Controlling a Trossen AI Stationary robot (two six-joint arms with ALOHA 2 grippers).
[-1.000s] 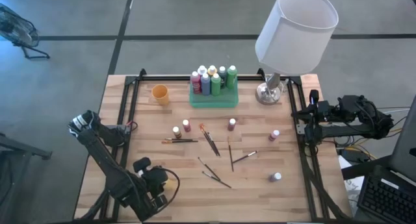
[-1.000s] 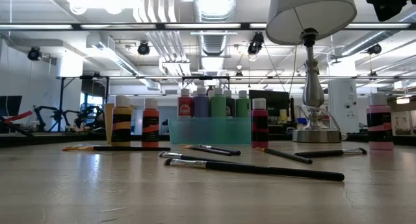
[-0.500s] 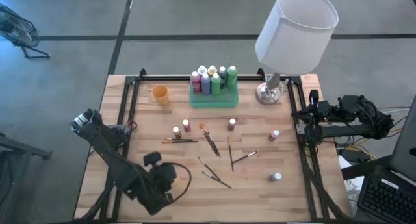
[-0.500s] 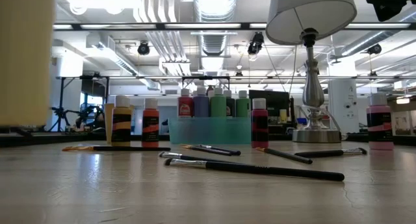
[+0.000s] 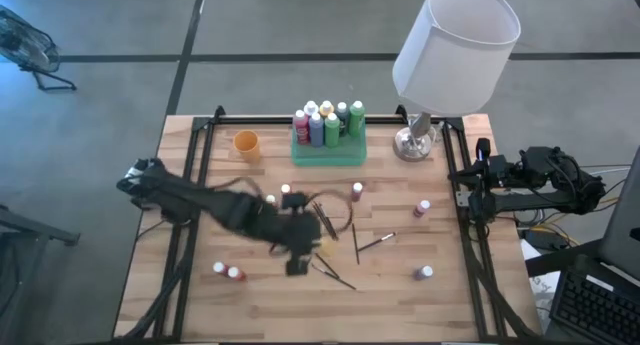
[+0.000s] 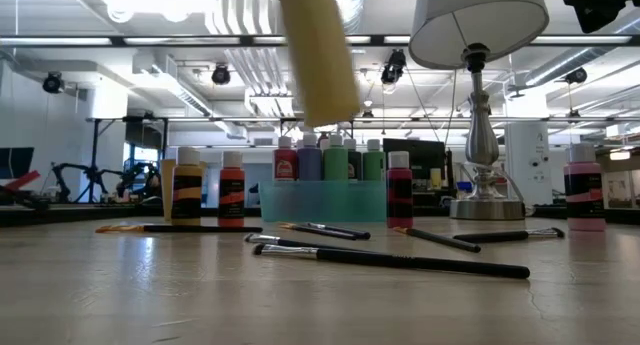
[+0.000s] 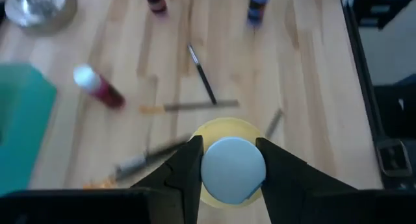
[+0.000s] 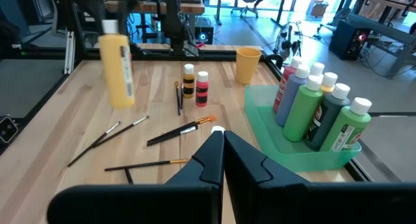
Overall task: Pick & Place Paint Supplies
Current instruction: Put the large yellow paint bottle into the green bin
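aloft, left jaws (image 7: 227,160) grip yellow bottle (image 8: 117,69) above scattered paintbrushes (image 5: 330,270).

Seven paint bottles (image 5: 331,128) in one green tray (image 5: 328,156), eight more loose, roughly six paintbrushes (image 5: 355,240), one orange cup (image 5: 246,144), one lamp (image 5: 455,45).

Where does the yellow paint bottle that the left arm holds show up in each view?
High view: partly visible at the left gripper's fingers, mid-table.
Low view: yellow bottle, tilted in the air, top centre.
Left wrist view: bottom centre, cap towards the camera, gripped.
Right wrist view: upper left, above the table.
Shared landmark: green tray.
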